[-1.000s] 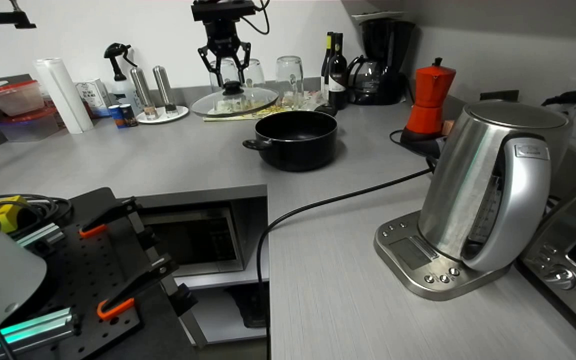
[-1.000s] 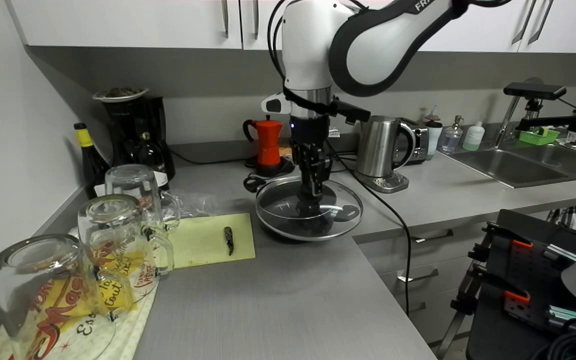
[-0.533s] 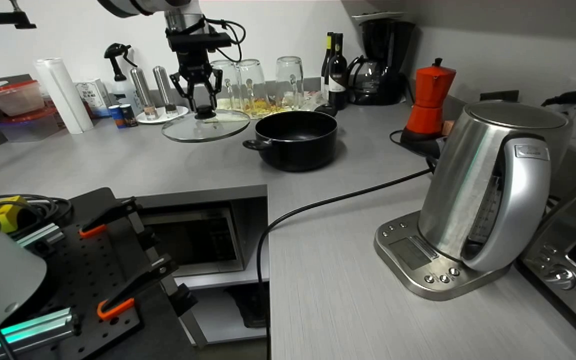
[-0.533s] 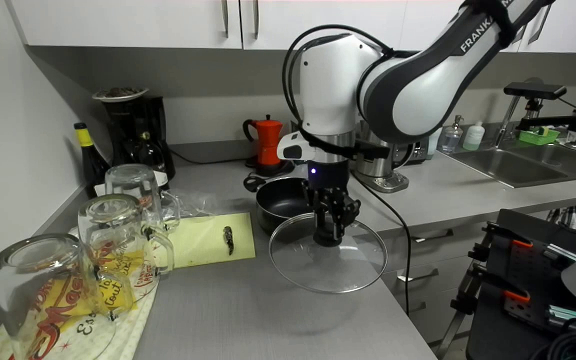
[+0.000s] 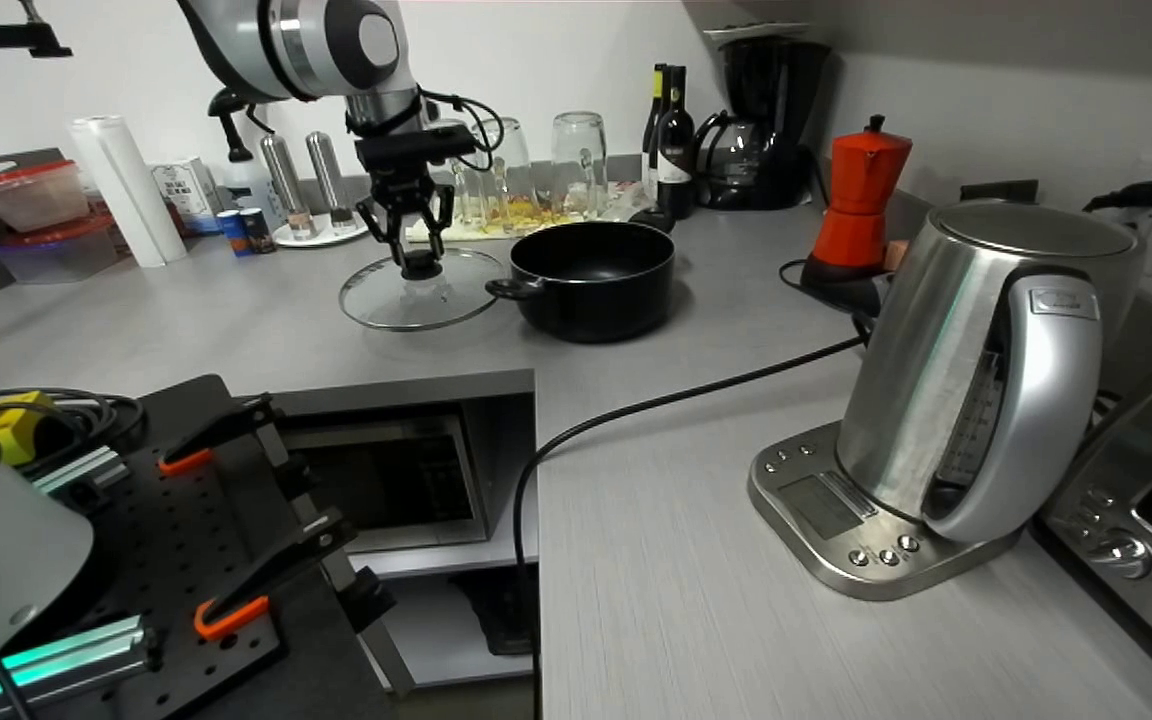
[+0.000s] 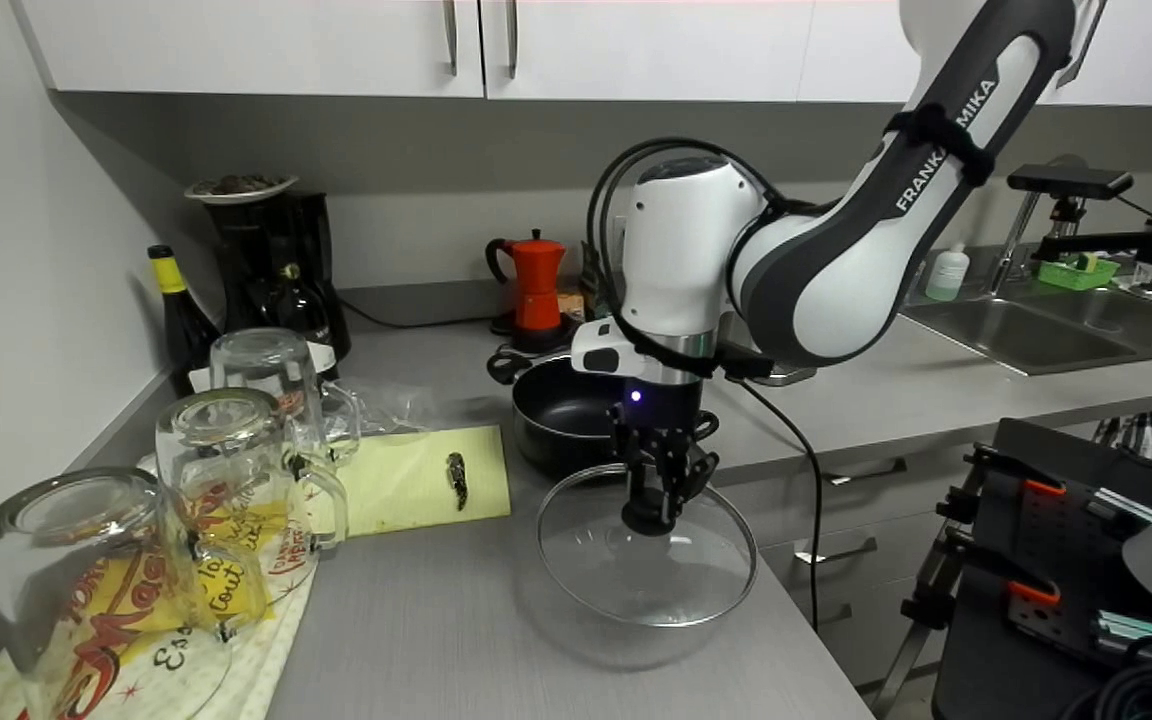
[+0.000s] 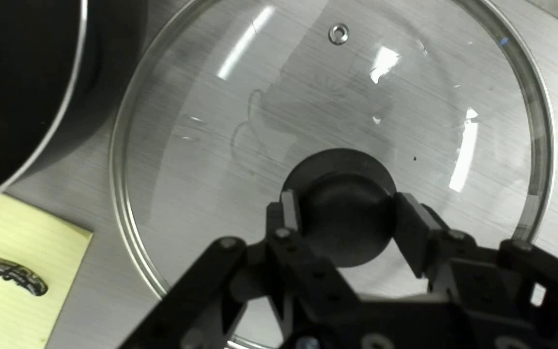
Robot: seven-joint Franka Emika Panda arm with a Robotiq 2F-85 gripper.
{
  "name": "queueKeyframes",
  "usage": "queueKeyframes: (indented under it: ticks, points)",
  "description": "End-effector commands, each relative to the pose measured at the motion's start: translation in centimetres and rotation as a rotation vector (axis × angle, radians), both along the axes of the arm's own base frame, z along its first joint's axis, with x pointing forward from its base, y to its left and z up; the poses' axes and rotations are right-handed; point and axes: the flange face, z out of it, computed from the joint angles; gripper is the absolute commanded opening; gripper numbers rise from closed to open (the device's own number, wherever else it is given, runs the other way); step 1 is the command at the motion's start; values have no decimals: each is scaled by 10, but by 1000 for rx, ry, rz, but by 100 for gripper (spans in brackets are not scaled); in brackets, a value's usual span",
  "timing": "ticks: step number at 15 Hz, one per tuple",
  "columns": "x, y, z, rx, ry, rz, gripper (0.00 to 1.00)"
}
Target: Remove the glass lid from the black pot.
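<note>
The black pot (image 5: 596, 305) stands uncovered on the counter; it also shows in an exterior view (image 6: 546, 445) and at the left of the wrist view (image 7: 73, 82). The glass lid (image 5: 386, 305) is beside the pot, just above or on the counter; a shadow shows under its rim in an exterior view (image 6: 626, 590). My gripper (image 7: 344, 211) is shut on the lid's black knob (image 7: 347, 228), one finger on each side. It comes straight down over the knob in both exterior views (image 5: 419, 255) (image 6: 654, 490). The lid lies nearly level.
Upside-down glass mugs (image 6: 226, 480) and a yellow paper (image 6: 421, 480) with a small dark object (image 6: 457, 480) lie beside the lid. The steel kettle (image 5: 976, 370), its black cord (image 5: 696, 385), the red moka pot (image 5: 861, 190) and wine bottles (image 5: 674, 145) stand around the pot.
The gripper carried the lid from over the pot sideways towards the counter's open side, then lowered it close to the counter. The pot stayed in place and is now uncovered.
</note>
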Motion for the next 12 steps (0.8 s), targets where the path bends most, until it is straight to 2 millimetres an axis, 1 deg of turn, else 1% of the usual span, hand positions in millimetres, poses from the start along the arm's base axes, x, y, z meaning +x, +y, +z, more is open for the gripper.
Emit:
queueKeyframes:
  ticks: [1, 4, 7, 12]
  points:
    - [12, -10, -20, 0, -27, 14, 25]
    - [11, -15, -39, -19, -7, 23, 25]
    - [8, -15, -50, -30, 5, 39, 25]
    - [9, -12, -51, -31, 2, 53, 25]
